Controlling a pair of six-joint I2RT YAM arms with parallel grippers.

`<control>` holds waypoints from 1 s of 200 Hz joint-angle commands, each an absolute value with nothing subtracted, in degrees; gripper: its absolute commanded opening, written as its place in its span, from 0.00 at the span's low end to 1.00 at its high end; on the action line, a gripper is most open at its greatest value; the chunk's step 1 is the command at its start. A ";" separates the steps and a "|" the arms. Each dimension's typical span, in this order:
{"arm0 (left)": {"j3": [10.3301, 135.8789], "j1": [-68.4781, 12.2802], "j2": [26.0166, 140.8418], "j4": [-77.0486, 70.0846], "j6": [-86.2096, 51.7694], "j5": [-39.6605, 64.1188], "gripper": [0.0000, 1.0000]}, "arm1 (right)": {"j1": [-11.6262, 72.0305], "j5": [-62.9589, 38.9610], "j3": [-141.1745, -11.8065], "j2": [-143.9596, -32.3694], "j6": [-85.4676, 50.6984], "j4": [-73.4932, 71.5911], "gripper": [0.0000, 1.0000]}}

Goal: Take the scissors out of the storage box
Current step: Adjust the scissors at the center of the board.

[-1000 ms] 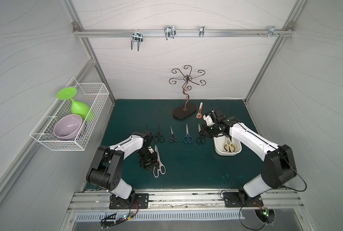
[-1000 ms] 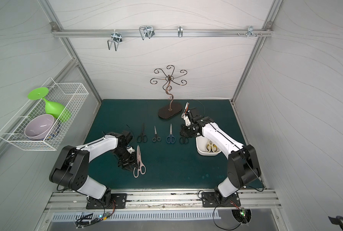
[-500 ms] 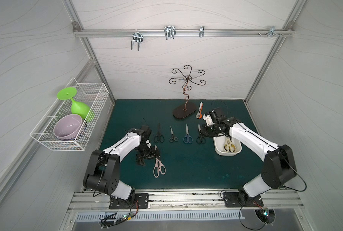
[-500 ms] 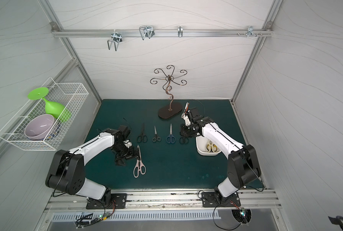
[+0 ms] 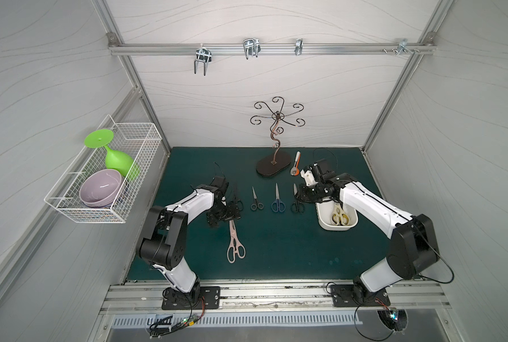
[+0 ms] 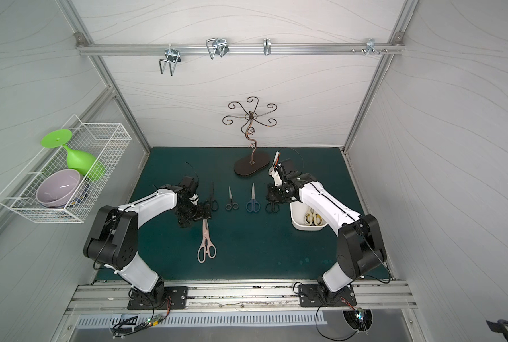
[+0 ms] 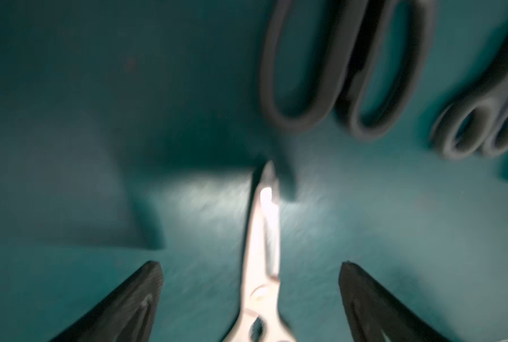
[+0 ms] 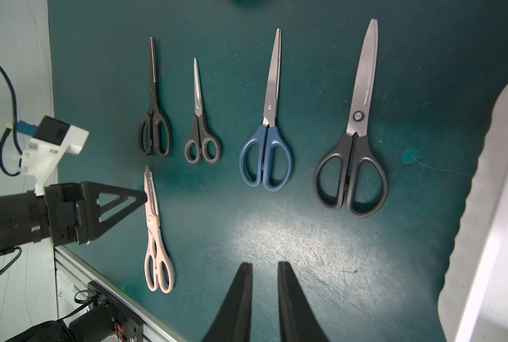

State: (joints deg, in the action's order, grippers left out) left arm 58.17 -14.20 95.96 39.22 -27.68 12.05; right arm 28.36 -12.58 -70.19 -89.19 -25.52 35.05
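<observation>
Green mat (image 5: 276,251) in white-walled cell; storage box (image 5: 335,229) nr mat's right edge w/ cream shears (image 5: 339,217) inside. Left gripper (image 7: 250,263) wide open astride pink shears (image 5: 233,239), nothing held; right gripper (image 8: 264,265) barely ajar, empty.

- Dark green table (image 5: 291,257) — scuffed, with faint pale spots toward the near right.
- Far centre: oval brown base of a wire stand (image 5: 272,171), with a white-and-orange tool (image 5: 296,163) just right of it.
- Across the middle, a row of four pairs lying flat, blades pointing far, each apart from the next: slim black scissors (image 6: 213,203), small black scissors (image 5: 256,201), blue scissors (image 5: 277,202), large black scissors (image 5: 297,207).
- Nearer, under the left end of that row: pink shears (image 5: 234,245) — handles toward the near edge.
- Right side: white storage box (image 5: 337,229), close beside the large black scissors.
</observation>
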 commanded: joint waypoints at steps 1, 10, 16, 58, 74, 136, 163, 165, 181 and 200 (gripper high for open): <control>59.04 -14.15 98.04 30.73 -30.37 15.28 0.98 | 27.71 -11.36 -71.03 -88.42 -24.59 36.45 0.21; 59.36 -14.39 98.92 29.98 -30.88 15.88 0.98 | 27.30 -10.63 -71.30 -88.27 -24.00 37.17 0.21; 59.65 -14.65 99.38 29.71 -31.01 16.11 0.98 | 26.85 -9.88 -71.41 -88.12 -23.86 37.67 0.21; 59.65 -17.44 101.55 26.99 -33.49 18.89 0.98 | 21.87 -10.46 -69.20 -85.10 -25.19 36.84 0.21; 59.57 -19.01 101.83 26.06 -34.72 19.28 0.98 | 21.06 -10.12 -68.82 -84.38 -25.37 36.82 0.21; 61.96 -20.32 99.86 30.81 -33.49 13.53 1.00 | 20.91 -10.74 -68.81 -85.00 -25.31 36.85 0.21; 64.32 -19.10 96.67 35.87 -31.80 9.77 1.00 | 20.69 -8.81 -69.19 -85.34 -24.44 37.89 0.21; 64.46 -18.93 96.22 36.10 -31.72 9.69 1.00 | 20.66 -8.44 -69.29 -85.41 -24.26 38.10 0.21; 65.73 -18.89 91.50 37.10 -30.82 7.72 1.00 | 19.84 -5.33 -69.87 -85.81 -23.86 40.05 0.21; 67.13 -18.81 85.63 36.09 -30.47 6.50 1.00 | 17.83 -1.86 -70.64 -86.73 -23.84 42.96 0.20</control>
